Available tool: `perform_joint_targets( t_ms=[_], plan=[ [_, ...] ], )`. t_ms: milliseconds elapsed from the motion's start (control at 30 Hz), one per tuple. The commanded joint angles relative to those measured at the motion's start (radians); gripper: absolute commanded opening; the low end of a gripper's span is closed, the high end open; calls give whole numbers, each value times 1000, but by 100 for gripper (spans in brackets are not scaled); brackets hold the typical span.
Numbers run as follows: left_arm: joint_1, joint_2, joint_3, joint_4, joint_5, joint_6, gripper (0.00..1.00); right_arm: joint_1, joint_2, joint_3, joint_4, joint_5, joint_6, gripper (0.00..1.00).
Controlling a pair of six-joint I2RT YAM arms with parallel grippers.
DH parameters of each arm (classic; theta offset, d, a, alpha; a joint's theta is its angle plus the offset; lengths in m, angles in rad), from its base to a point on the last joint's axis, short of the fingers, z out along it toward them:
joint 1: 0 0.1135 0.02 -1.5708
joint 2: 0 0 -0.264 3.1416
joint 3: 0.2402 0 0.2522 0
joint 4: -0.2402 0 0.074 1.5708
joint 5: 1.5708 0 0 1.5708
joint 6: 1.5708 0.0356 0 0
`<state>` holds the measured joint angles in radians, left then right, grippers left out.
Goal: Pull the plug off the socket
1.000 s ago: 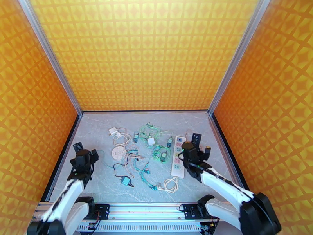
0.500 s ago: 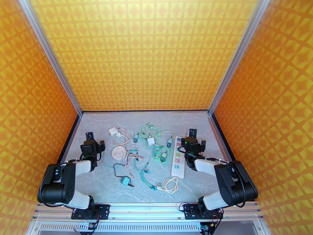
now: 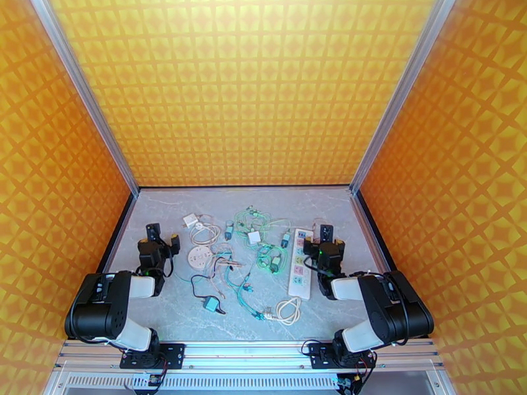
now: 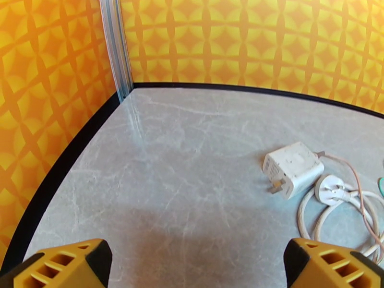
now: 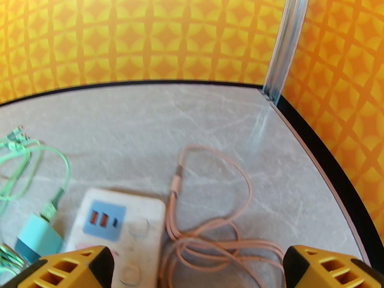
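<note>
Now left gripper [image 3: 164,236] and right gripper [image 3: 332,237] sit lower.

charger [image 4: 292,168] left of power strip [image 3: 301,264]

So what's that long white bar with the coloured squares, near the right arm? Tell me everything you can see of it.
It is a white, plastic-looking power strip, lying flat on the grey marbled table, its length running front to back. Coloured socket panels line its top. Its far end carries a grey-blue panel with two orange slots. A pink cable lies coiled close beside its right edge.
</note>
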<state>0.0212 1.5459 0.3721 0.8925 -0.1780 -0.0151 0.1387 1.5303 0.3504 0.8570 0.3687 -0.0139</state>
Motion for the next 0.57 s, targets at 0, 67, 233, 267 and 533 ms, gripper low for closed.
perform_joint_targets(
  t_ms=[0, 67, 233, 267, 533],
  plan=[
    [-1, 5, -4, 26, 23, 17, 99, -4, -6, 18, 35, 16, 19, 98],
    [-1, 6, -4, 30, 23, 18, 99, -3, -9, 18, 31, 12, 20, 98],
    [-2, 6, -4, 31, 23, 17, 99, -3, -7, 16, 33, 12, 19, 98],
    [-1, 6, -5, 30, 24, 18, 99, -4, -8, 16, 33, 12, 19, 98],
    [-1, 6, -4, 30, 23, 17, 99, -4, -8, 18, 33, 10, 20, 99]
  ],
)
